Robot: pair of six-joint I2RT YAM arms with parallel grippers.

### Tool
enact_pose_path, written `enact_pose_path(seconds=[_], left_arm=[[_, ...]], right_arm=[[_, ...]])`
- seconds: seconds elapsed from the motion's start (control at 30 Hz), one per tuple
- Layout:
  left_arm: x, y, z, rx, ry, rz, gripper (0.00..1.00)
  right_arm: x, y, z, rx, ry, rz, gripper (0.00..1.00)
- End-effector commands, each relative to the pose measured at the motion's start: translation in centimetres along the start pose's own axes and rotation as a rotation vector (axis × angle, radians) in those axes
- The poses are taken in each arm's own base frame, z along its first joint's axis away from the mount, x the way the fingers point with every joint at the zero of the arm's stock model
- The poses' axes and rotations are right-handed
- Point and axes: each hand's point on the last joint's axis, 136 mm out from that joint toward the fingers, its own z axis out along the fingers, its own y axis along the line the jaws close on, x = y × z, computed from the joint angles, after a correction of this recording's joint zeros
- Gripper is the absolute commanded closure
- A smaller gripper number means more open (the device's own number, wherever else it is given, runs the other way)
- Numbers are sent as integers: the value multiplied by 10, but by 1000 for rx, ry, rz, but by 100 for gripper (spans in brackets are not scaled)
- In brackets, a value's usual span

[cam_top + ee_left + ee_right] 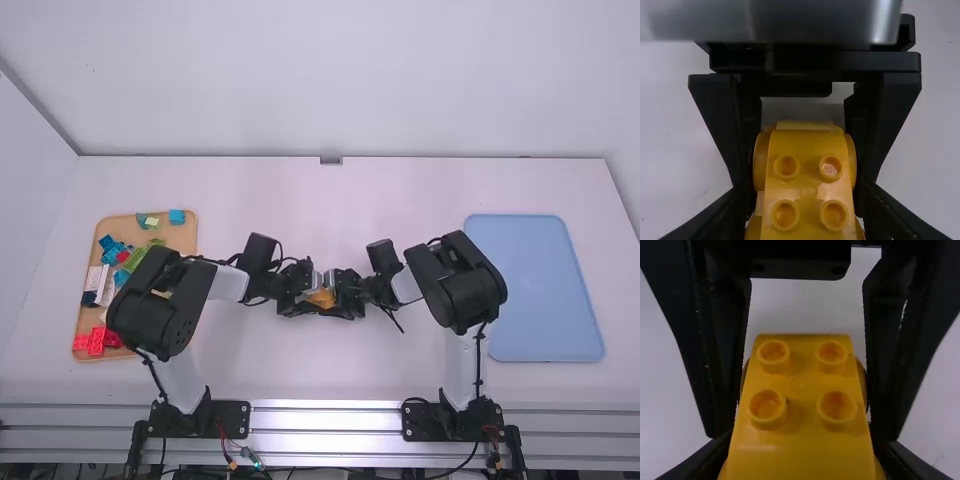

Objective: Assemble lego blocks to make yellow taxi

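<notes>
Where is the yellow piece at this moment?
In the high view, the yellow piece is near the middle of the table, between the left gripper and right gripper, the blue tray farther right.

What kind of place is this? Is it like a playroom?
Probably a robot workshop or lab, not a playroom: two robot arms stand along a metal rail at a white table, beside a tan tray of toy blocks.

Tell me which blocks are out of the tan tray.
The yellow ones, held between the left gripper and the right gripper. The red, blue and green ones lie in the tan tray.
</notes>
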Motion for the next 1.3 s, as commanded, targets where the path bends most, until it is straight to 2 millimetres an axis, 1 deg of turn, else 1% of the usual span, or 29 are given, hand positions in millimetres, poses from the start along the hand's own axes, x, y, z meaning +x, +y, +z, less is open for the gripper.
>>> enact_pose_path(seconds=[0.0,0.07,0.17,0.2,0.23,0.3,0.33,0.37,0.4,0.43,0.47,0.5,0.53,0.57,0.6,0.67,0.7,0.73,0.8,0.83,0.87,0.9,0.93,1.0,1.1,1.13,1.17,1.23,1.27], left_arm=[[-13,2,-10,-22,-24,29,36],[-18,5,-16,-47,-13,42,32],[-20,16,-31,-113,21,41,6],[-21,20,-40,-138,25,34,1],[-22,23,-48,-157,23,26,0],[-26,34,-79,-224,-1,-12,1],[-27,36,-84,-235,-8,-18,1],[-27,46,-103,-291,-29,-69,1],[-28,51,-113,-318,-49,-101,1],[-29,59,-130,-364,-82,-160,1],[-29,62,-135,-376,-92,-173,1],[-28,71,-153,-426,-127,-235,1],[-25,79,-169,-474,-155,-289,1],[-22,86,-178,-509,-169,-328,1],[-21,89,-183,-526,-177,-346,1],[-17,96,-196,-565,-199,-384,1],[-16,98,-200,-580,-205,-396,1],[-16,98,-201,-583,-206,-394,1],[-17,100,-203,-591,-207,-379,1],[-18,101,-202,-593,-209,-370,1],[-19,101,-202,-593,-210,-366,1],[-19,102,-203,-599,-208,-360,1],[-18,105,-205,-619,-198,-362,1],[-15,109,-208,-648,-182,-358,1],[-13,114,-212,-680,-177,-370,1],[-13,116,-213,-693,-179,-382,1],[-13,117,-214,-700,-181,-389,1],[-15,119,-216,-705,-193,-386,1],[-16,119,-216,-706,-194,-384,1]], right_arm=[[12,0,1,18,48,22,40],[12,0,1,18,48,21,40],[12,0,1,17,48,22,40],[12,0,1,17,48,22,40],[12,0,1,18,48,22,40],[9,-2,0,22,42,23,39],[8,-3,0,26,41,27,39],[4,-7,-3,40,40,39,38],[1,-10,-7,51,39,48,38],[-4,-16,-14,79,44,64,40],[-6,-19,-16,90,47,64,40],[-11,-30,-30,143,68,70,41],[-17,-43,-47,212,95,83,44],[-20,-52,-61,268,116,98,45],[-21,-59,-72,307,130,106,46],[-21,-79,-112,451,189,146,49],[-19,-89,-142,546,226,177,53],[-18,-91,-151,574,236,191,53],[-9,-102,-202,733,281,271,54],[1,-106,-247,863,305,343,54],[5,-107,-262,906,308,371,54],[11,-107,-287,976,310,415,53],[23,-104,-321,1076,307,493,53],[45,-95,-368,1207,288,616,50],[81,-75,-417,1346,247,793,49],[94,-68,-428,1381,230,850,48],[100,-66,-432,1394,223,875,47],[129,-56,-444,1435,194,979,44],[133,-54,-444,1438,191,991,44]])
